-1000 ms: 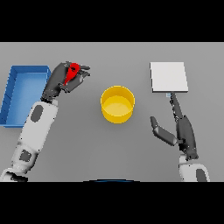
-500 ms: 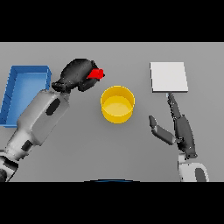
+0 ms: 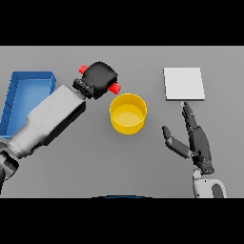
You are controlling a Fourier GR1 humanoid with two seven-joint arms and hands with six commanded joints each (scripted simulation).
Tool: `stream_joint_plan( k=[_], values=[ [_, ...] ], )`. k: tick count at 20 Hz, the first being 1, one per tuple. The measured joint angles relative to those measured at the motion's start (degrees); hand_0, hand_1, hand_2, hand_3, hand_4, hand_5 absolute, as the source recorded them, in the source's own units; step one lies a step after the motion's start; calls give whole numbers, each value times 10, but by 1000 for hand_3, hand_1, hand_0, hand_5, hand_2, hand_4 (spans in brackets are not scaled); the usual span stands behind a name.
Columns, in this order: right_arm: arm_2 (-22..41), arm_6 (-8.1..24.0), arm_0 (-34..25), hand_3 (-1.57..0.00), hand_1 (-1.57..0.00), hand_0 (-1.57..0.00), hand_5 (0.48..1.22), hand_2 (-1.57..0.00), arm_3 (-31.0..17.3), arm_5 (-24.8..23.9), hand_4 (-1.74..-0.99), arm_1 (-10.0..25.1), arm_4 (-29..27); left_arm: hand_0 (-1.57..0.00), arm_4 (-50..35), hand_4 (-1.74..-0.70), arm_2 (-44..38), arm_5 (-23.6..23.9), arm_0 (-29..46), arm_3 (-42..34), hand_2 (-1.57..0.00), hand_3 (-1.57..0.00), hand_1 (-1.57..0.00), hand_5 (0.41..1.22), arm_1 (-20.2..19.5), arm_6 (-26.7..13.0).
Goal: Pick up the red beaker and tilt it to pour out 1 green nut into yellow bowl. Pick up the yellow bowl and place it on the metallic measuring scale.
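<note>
One left hand (image 3: 99, 77) clenched round tilted red beaker (image 3: 113, 88) beside yellow bowl (image 3: 127, 113); right hand (image 3: 198, 143) fingers released.

A blue tray (image 3: 28, 81) sits at the far left of the grey table (image 3: 143, 167), open side up, with low walls and a flat blue floor. It runs at a slight slant, its near end cut off by the left edge of the view. Part of its right wall is hidden. What shows of its inside holds nothing.
</note>
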State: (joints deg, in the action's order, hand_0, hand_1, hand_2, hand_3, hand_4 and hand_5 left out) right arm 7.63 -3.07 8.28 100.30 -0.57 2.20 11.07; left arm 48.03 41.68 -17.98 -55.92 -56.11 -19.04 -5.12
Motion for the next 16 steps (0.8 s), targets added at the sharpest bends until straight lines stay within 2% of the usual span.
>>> stream_joint_plan(
  k=[2,4,6,7,11,16],
  values=[
    [4,-5,3,1,1,1,624,1,-1,-2,-1220,-10,-1,-1571,24,-1723,22,-7,-26,22,-1571,-1394,-1571,1218,6,21],
    [-1,-13,1,1,1,1,610,1,0,-7,-1221,1,7,-1571,45,-1727,49,-11,-36,26,-1571,-1458,-1571,1219,13,49],
    [1,-16,-3,1,1,1,591,1,-6,-15,-1213,-5,15,-1571,69,-1730,71,-15,-56,36,-1571,-1499,-1571,1220,14,60],
    [1,-24,4,1,1,1,584,1,-1,-19,-1205,-4,18,-1571,82,-1732,84,-18,-64,43,-1571,-1513,-1571,1220,14,65],
    [4,-22,1,1,1,1,569,1,3,-26,-1160,-6,28,-1571,127,-1737,131,-26,-98,44,-1571,-1547,-1571,1221,4,101],
    [2,-32,-8,1,1,1,565,1,-10,-23,-1130,-14,18,-1571,183,-1736,188,-22,-124,57,-1571,-1563,-1571,1221,1,125]
  ],
)
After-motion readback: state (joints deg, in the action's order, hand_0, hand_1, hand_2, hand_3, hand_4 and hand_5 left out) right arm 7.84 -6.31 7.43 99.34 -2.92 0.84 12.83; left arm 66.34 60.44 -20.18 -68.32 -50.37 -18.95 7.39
